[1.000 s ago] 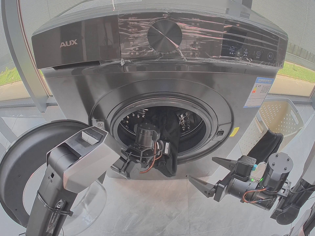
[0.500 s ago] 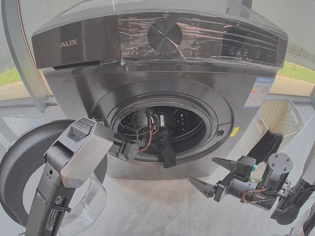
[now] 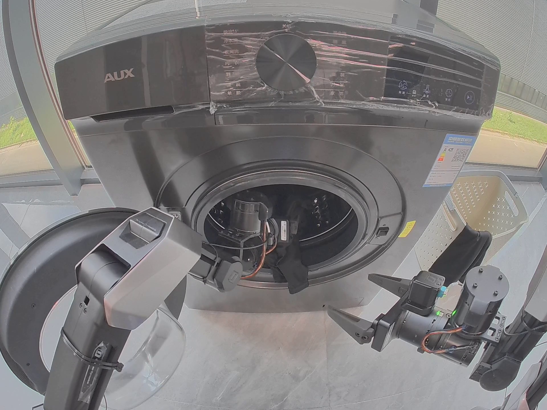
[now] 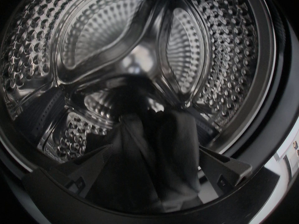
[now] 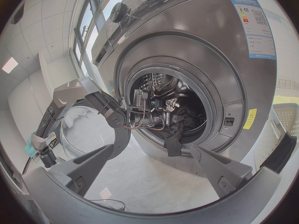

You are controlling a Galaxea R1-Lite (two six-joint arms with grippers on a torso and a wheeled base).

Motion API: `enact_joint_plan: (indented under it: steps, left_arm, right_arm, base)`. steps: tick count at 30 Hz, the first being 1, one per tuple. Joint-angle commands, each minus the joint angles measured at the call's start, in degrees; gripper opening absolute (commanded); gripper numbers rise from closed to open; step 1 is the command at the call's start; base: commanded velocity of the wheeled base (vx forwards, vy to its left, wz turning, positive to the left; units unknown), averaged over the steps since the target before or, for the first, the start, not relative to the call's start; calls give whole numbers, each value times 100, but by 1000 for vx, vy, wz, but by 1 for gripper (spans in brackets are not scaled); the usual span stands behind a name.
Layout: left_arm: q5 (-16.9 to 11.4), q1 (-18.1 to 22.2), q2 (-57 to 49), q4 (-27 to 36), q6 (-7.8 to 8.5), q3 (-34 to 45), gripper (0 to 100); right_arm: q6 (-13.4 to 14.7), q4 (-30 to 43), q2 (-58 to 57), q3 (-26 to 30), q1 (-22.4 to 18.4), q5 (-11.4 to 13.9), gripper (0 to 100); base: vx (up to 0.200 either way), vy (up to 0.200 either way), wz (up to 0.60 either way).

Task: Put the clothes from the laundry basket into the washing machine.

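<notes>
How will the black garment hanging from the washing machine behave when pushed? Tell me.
Likely floppy: the black garment droops over the door rim in soft folds. Probably light, since only a thin flap hangs. A push would likely bunch it, not slide it whole.

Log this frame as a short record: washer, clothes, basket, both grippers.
washer: door open, swung to the robot's left
left gripper: open, inside drum, black garment between its fingers
black garment: partly in drum, one end hanging out over the opening's lower rim
right gripper: open, empty, low in front of washer
basket: right of washer, dark cloth draped over its rim
</notes>
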Motion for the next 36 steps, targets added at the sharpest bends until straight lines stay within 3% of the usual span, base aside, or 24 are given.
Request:
enact_joint_plan:
  steps: [1, 17, 18, 24, 31, 33, 36]
  left_arm:
    - [-75, -102, -233, 108, 36, 505, 100]
    - [-198, -128, 172, 64, 406, 900, 100]
    - [-198, -128, 172, 64, 406, 900, 0]
    - [-207, -137, 260, 29, 397, 689, 0]
    - [-102, -119, 277, -77, 265, -207, 0]
    - [127, -66, 471, -112, 115, -1016, 0]
    - [285, 21, 638, -94, 98, -1596, 0]
  right_arm:
    - [-3, -3, -23, -1, 0, 1, 100]
    - [-3, -3, 30, -10, 9, 10, 100]
    - [-3, -3, 30, -10, 9, 10, 100]
    - [-3, -3, 12, -27, 9, 19, 100]
    - [-3, -3, 4, -18, 9, 10, 100]
    - [-3, -3, 4, -27, 9, 10, 100]
    - [-3, -3, -14, -36, 9, 10, 100]
  base:
    - [0, 0, 0]
    - [0, 0, 0]
    - [0, 0, 0]
    - [0, 0, 0]
    - [0, 0, 0]
    - [0, 0, 0]
    - [0, 0, 0]
